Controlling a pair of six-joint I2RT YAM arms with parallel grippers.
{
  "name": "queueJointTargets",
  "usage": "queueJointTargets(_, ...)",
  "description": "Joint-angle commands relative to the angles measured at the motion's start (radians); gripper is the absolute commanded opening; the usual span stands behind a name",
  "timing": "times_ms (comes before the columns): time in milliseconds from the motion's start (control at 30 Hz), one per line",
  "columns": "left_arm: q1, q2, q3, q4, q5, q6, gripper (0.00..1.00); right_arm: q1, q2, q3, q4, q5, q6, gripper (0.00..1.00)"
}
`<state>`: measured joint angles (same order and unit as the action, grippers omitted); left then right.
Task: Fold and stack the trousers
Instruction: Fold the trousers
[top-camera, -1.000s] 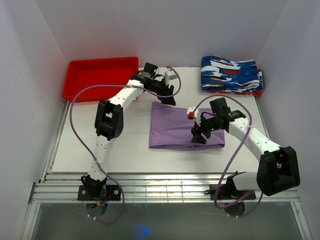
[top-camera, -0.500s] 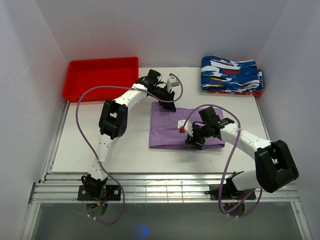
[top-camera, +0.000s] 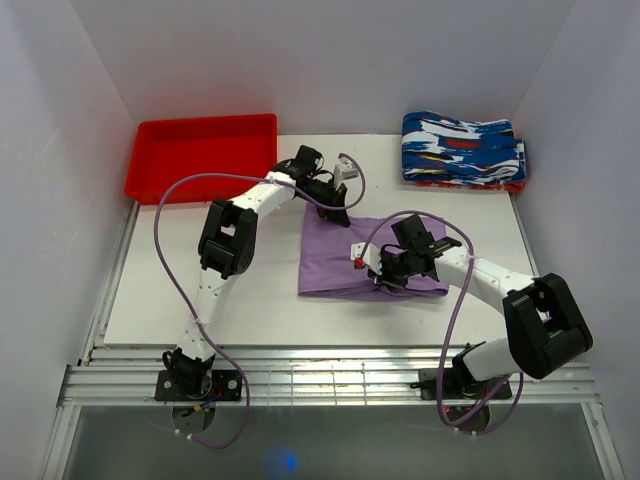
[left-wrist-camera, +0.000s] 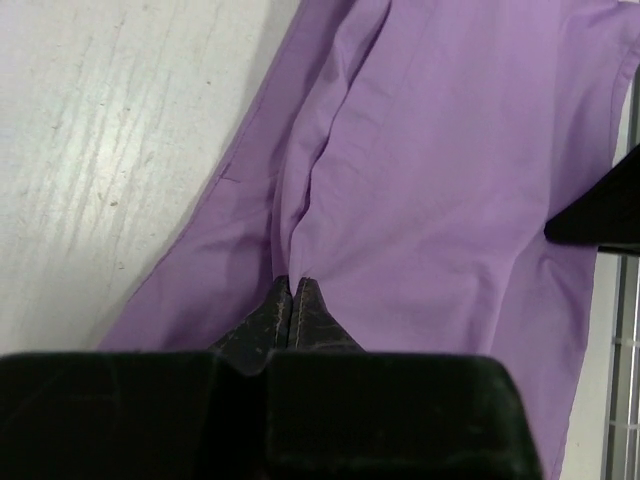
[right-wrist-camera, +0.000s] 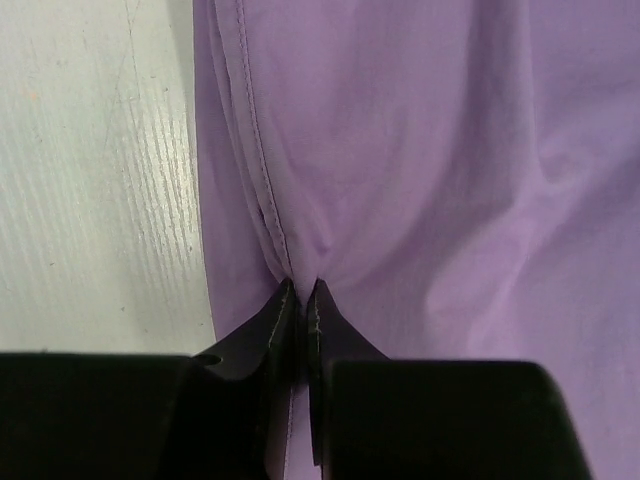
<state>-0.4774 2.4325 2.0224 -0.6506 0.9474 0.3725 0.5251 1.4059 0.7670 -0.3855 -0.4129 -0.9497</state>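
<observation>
The lilac trousers lie folded into a rectangle in the middle of the white table. My left gripper is down at the cloth's far edge, shut on a pinch of the trousers, with the fabric puckering up from its fingertips. My right gripper sits at the near edge of the fold, shut on the hemmed edge of the trousers, and the seam runs straight into its closed fingertips.
A red tray stands at the back left. A stack of folded blue-white-red patterned garments lies at the back right. White walls close in on both sides, and a metal rail runs along the near edge.
Both grippers came down onto the trousers and closed on the cloth. The right gripper moved left and nearer along the front edge; the left gripper dropped to the far edge.
</observation>
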Motion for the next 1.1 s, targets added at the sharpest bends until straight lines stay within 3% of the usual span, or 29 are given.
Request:
queueJointTargets(0,-0.004,-0.047,0.035,0.124,-0.079,-0.084,0.00,0.012,-0.002,-0.029,-0.007,0.010,-0.012,0.08)
queueJointTargets(267,0.000,-0.001,0.111,0.164,-0.208,-0.155,0.00,0.032,-0.019,-0.095,-0.065,0.054,-0.054,0.11)
queueJointTargets(333,0.002,-0.012,0.107,0.160,-0.211,-0.152,0.25,0.032,-0.028,-0.091,-0.067,0.075,-0.025,0.27)
queueJointTargets(367,0.002,-0.024,0.096,0.160,-0.214,-0.155,0.35,0.032,-0.038,-0.075,-0.066,0.085,-0.009,0.45)
queueJointTargets(433,0.008,-0.088,0.041,0.178,-0.200,-0.173,0.55,0.029,-0.093,-0.048,-0.069,0.089,0.037,0.56)
queueJointTargets(600,0.046,-0.294,-0.108,0.281,-0.209,-0.227,0.70,-0.010,-0.280,0.070,-0.093,0.026,0.198,0.81)
queueJointTargets(633,0.059,-0.362,-0.123,0.287,-0.244,-0.215,0.83,-0.043,-0.295,0.089,-0.102,0.020,0.224,0.82)
queueJointTargets(700,0.059,-0.426,-0.160,0.301,-0.304,-0.178,0.97,-0.106,-0.332,0.121,-0.105,-0.012,0.320,0.90)
queueJointTargets(767,0.059,-0.499,-0.182,0.304,-0.360,-0.132,0.98,-0.249,-0.370,0.132,-0.115,-0.055,0.379,0.98)
queueJointTargets(867,0.059,-0.588,-0.260,0.340,-0.380,-0.075,0.98,-0.434,-0.401,0.127,-0.177,-0.153,0.459,0.91)
queueJointTargets(933,0.059,-0.630,-0.347,0.382,-0.378,-0.069,0.98,-0.525,-0.406,0.115,-0.232,-0.182,0.492,0.91)
queueJointTargets(1067,0.048,-0.653,-0.361,0.332,-0.273,-0.014,0.98,-0.842,-0.275,0.161,-0.363,-0.291,0.505,0.94)
